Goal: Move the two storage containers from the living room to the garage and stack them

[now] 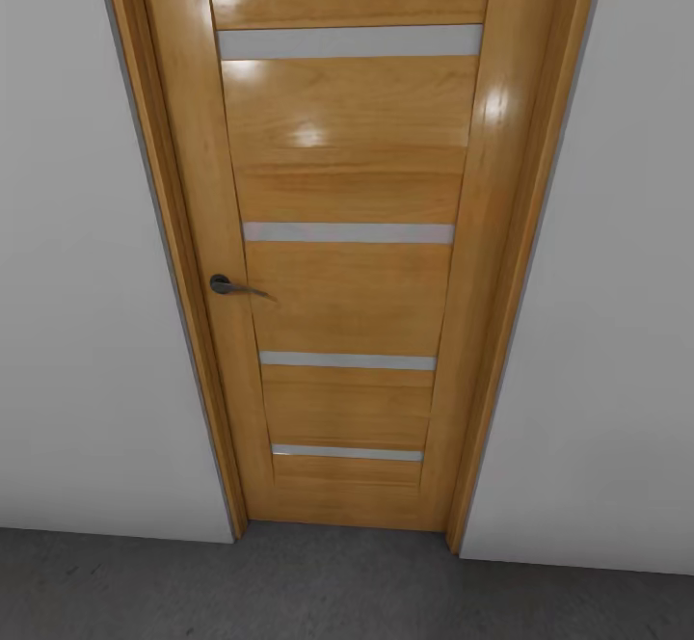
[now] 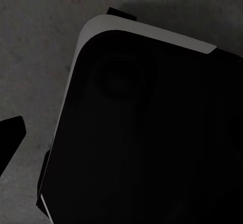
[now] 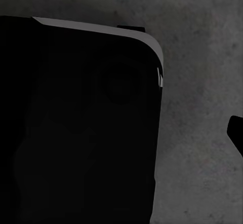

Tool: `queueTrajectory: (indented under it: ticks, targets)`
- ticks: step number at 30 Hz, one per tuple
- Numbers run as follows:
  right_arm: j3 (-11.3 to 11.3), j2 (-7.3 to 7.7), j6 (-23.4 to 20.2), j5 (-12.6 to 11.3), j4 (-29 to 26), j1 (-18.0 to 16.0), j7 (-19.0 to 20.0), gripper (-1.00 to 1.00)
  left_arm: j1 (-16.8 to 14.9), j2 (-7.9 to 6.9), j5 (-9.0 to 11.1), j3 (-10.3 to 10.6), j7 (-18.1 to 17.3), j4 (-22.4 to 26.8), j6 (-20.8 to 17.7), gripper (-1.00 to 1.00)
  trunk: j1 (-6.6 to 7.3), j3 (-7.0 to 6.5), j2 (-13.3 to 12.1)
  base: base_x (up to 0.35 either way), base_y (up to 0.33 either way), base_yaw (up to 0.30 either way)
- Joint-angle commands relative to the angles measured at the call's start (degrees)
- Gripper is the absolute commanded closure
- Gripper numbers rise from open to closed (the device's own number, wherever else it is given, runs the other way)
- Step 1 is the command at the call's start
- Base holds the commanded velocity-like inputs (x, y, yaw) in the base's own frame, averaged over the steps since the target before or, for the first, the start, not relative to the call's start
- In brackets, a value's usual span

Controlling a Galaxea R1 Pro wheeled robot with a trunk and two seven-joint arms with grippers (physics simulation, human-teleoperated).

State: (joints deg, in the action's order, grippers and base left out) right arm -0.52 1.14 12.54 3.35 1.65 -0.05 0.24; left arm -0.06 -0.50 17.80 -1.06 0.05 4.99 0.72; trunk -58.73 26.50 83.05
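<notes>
The two storage containers are out of view, and so is the living room. I face a shut door (image 1: 347,264) of horizontal wood planks with pale strips and a dark lever handle (image 1: 226,285), set in a pale grey wall. Dark grey mottled concrete floor (image 1: 337,592) runs along its foot, as in the garage. One black fingertip (image 2: 11,135) of my left gripper pokes in over the floor in the left wrist view. In the right wrist view a black fingertip (image 3: 236,132) of my right gripper shows at the edge. Neither view shows how the jaws stand.
Plain pale walls (image 1: 87,332) flank the door frame on both sides. Both wrist views look down on my own black base with its pale rim (image 2: 147,32), (image 3: 91,26), with concrete floor (image 3: 202,82) beside it.
</notes>
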Motion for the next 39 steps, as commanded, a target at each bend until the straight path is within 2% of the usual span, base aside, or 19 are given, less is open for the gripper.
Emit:
queueTrajectory:
  ticks: [1,16,19,21,22,23,25,28,30,32,33,36,37,39]
  targets:
    - [0.0,0.02,0.3,0.3,0.1,0.0,0.0,-1.00,0.0,0.02,0.2,-0.1,0.0,0.0,0.1,-1.00,0.00,0.04,0.0,0.000,0.000,0.000]
    - [0.1,0.17,0.1,0.1,-0.4,0.0,-0.1,-1.00,0.0,0.09,0.2,-0.1,0.0,0.0,0.1,-1.00,0.00,0.04,0.0,0.000,0.000,0.000]
    - [0.1,0.23,-0.2,0.1,-1.4,0.0,-0.5,-1.00,0.0,0.13,0.2,-0.1,0.0,0.0,0.1,-1.00,0.00,0.04,0.0,0.000,0.000,0.000]
    - [0.2,0.29,-1.4,0.2,-4.1,0.0,-1.3,-1.00,0.0,0.13,0.2,-0.1,0.0,0.0,0.1,-1.00,0.00,0.04,0.0,0.000,0.000,0.000]
    - [0.2,1.03,-5.2,0.3,-9.7,0.0,-2.3,-1.00,0.0,0.14,0.2,-0.1,0.0,0.0,0.1,-1.00,0.00,0.04,0.0,0.000,0.000,0.000]
    - [0.3,1.42,-6.9,0.3,-11.8,0.0,-2.6,-1.00,0.0,0.14,0.2,-0.1,0.0,0.0,0.1,-1.00,0.00,0.04,0.0,0.000,0.000,0.000]
    - [0.5,3.40,-14.5,0.2,-20.3,-0.1,-3.3,-1.00,0.0,0.14,0.2,-0.1,0.0,0.0,0.1,-1.00,0.00,0.04,0.0,0.000,0.000,0.000]
    - [0.7,4.92,-21.1,0.1,-27.6,-0.8,-3.6,-1.00,0.0,0.14,0.2,-0.1,0.0,0.0,0.1,-1.00,0.00,0.04,0.0,0.000,0.000,0.000]
    - [0.8,5.52,-24.9,0.2,-31.6,-3.2,-3.7,-1.00,0.0,0.16,0.2,-0.1,0.0,0.0,0.1,-1.00,0.00,0.04,0.0,0.000,0.000,0.000]
    - [0.8,5.64,-26.5,0.2,-32.9,-6.2,-3.7,-1.00,0.0,0.19,0.2,-0.1,0.0,0.0,0.1,-1.00,0.00,0.04,0.0,0.000,0.000,0.000]
    - [0.7,5.62,-26.9,0.2,-33.0,-7.4,-3.7,-1.00,0.0,0.18,0.2,-0.1,0.0,0.0,0.1,-1.00,0.00,0.04,0.0,0.000,0.000,0.000]
    - [0.6,5.30,-27.7,0.2,-31.1,-14.5,-3.9,-1.00,0.0,0.18,0.2,-0.1,0.0,0.0,0.1,-1.00,0.00,0.04,0.0,0.000,0.000,0.000]
    - [0.5,4.14,-27.7,0.5,-25.0,-24.3,-4.7,-1.00,0.0,0.19,0.2,-0.1,0.0,0.0,0.1,-1.00,0.00,0.04,0.0,0.000,0.000,0.000]
    - [0.4,2.52,-27.6,1.1,-23.5,-27.7,-5.2,-1.00,0.0,0.21,0.2,-0.1,0.0,0.0,0.1,-1.00,0.00,0.04,0.0,0.000,0.000,0.000]
